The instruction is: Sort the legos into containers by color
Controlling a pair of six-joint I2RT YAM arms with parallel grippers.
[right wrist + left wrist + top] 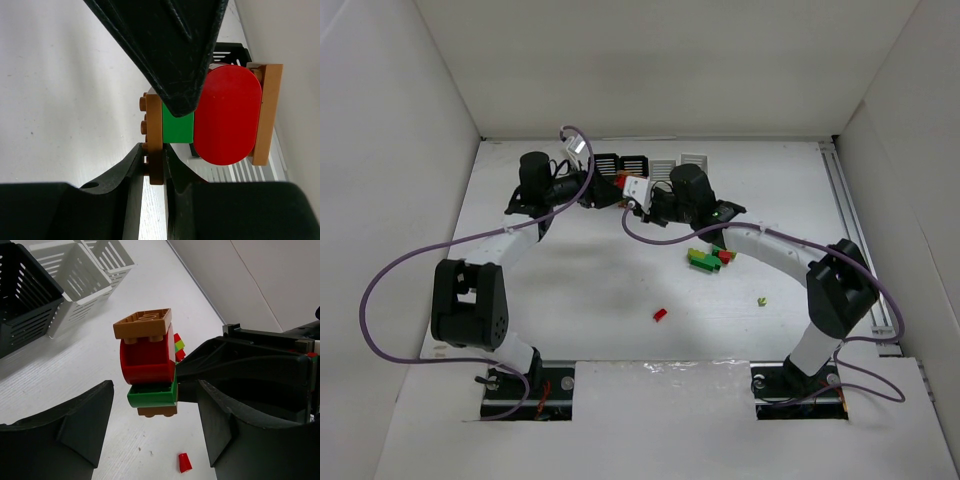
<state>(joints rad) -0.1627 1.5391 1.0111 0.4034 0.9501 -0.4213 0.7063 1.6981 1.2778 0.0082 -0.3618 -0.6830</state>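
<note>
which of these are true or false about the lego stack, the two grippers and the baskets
1. The right gripper is shut on the lego stack. True.
2. The left gripper is clamped on the stack. False: its fingers are spread apart and clear of the stack.
3. The stack contains a blue brick. False: only orange-brown, red and green bricks show.
4. A single red lego lies loose on the table. True.
5. Every basket in view is black. False: a black basket stands beside a white basket.
</note>
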